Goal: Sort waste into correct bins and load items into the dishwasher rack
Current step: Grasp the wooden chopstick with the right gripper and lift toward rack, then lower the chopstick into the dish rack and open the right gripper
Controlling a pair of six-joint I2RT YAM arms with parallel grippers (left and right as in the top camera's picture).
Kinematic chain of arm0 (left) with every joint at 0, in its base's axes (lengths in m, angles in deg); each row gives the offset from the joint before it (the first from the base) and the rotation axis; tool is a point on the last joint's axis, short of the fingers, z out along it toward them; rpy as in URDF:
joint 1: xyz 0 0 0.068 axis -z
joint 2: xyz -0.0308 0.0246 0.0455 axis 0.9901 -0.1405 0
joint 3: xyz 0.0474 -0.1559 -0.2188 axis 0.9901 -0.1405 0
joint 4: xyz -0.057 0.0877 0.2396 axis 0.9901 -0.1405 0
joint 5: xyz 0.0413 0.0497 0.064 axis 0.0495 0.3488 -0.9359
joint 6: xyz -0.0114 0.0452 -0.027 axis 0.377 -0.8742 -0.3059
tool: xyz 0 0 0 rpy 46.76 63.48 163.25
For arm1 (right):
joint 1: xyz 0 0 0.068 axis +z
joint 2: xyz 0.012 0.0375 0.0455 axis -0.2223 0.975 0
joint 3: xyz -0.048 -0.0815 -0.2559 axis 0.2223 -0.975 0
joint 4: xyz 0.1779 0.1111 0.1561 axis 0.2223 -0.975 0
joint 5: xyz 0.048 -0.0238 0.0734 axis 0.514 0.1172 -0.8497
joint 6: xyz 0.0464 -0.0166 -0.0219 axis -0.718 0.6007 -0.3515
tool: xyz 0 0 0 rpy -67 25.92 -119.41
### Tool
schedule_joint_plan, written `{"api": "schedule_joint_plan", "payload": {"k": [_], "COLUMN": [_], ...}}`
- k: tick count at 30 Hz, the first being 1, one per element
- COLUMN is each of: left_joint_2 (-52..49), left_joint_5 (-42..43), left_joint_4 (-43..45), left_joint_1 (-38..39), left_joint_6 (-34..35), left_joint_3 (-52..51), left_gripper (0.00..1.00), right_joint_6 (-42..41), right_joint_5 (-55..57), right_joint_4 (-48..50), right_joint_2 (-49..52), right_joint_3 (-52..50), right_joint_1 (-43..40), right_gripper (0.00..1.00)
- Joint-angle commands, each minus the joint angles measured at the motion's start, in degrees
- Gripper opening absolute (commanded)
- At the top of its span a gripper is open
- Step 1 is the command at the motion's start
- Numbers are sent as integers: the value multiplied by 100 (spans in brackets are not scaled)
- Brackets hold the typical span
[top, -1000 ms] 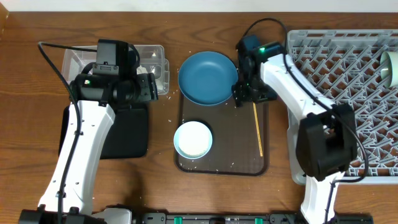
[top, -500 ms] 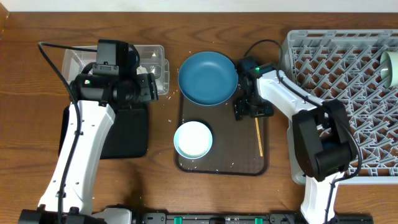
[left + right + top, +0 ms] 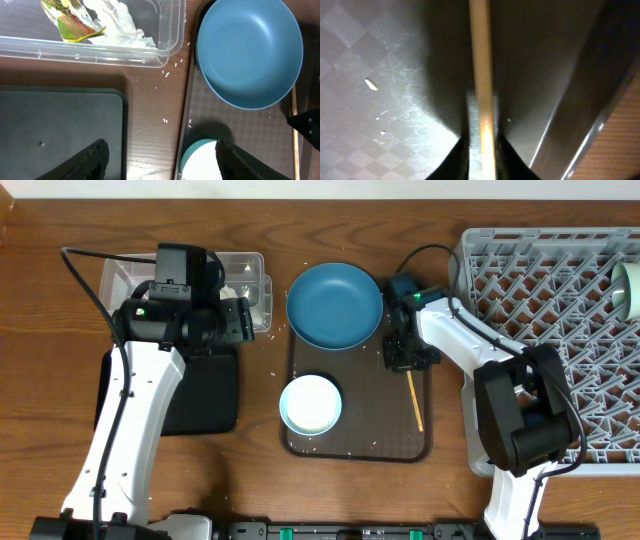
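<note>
Right wrist view only: right tool (image 3: pixel 482 157) straddles thin wooden stick (image 3: pixel 481 75) on brown serving tray (image 3: pixel 380 75), fingers (image 3: pixel 455 167) close either side; clamped or not, I cannot tell. Overhead: dark blue round plate (image 3: pixel 334 304) just beside tool. Left wrist view: left tool (image 3: pixel 165 160) spread wide above desk (image 3: pixel 150 115); crumpled white tissue (image 3: pixel 117 25), yellow-green snack wrapper (image 3: pixel 72 22) inside clear plastic tub (image 3: pixel 167 47); rice grains (image 3: pixel 166 74) loose outside.

Dark brown wood-grain tabletop (image 3: pixel 40 330) filling the view, pale white strip (image 3: pixel 300 188) running along its far edge, soft even light lying across the wood
</note>
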Motion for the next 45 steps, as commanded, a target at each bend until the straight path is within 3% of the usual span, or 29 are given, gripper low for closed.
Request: {"api": "schedule_joint_plan", "payload": {"k": [1, 5, 9, 20, 26, 36, 45], "left_joint_2": [-22, -22, -22, -22, -22, -22, -22], "left_joint_5": [-70, -72, -72, -72, -72, -72, -72], "left_joint_4": [2, 2, 2, 2, 2, -20, -20], "left_joint_1": [-4, -4, -4, -4, -4, -4, -4], "left_joint_6": [-35, -35, -35, -35, -35, -35, -35], "left_joint_3": [11, 11, 11, 11, 11, 11, 11], "left_gripper": [71, 71, 71, 71, 71, 71, 71], "right_joint_6": [-28, -24, -20, 2, 186, 1314, 2000], "right_joint_5": [-63, -63, -138, -367, -365, -352, -291], "right_joint_4": [24, 17, 15, 20, -15, -286, -708], "right_joint_2": [334, 334, 334, 258, -404, -2280, -2409], "right_joint_3": [-282, -282, -282, -275, -122, 107, 101], "right_joint_1": [20, 20, 24, 17, -116, -1014, -2133], "right_gripper": [15, 12, 2, 1, 1, 3, 1]}}
